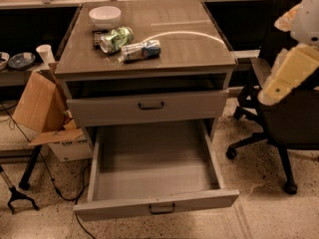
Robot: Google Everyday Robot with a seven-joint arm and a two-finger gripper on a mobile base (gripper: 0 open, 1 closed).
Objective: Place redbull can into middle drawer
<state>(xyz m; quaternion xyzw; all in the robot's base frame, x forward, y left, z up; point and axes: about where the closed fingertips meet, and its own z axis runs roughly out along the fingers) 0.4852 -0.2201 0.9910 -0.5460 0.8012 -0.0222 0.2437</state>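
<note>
The redbull can, slim, silver and blue, lies on its side on the cabinet's top, left of centre. The middle drawer stands pulled wide open below; its plain grey inside holds nothing, and its low front panel has a dark bar handle. A cream-coloured part of my arm hangs at the right edge, in front of the chair and well away from the can. My gripper is in view.
A fatter green-and-white can lies just behind the redbull can, with a white bowl behind that. The taller-fronted drawer above is nearly shut. A black office chair stands to the right, and a cardboard box to the left.
</note>
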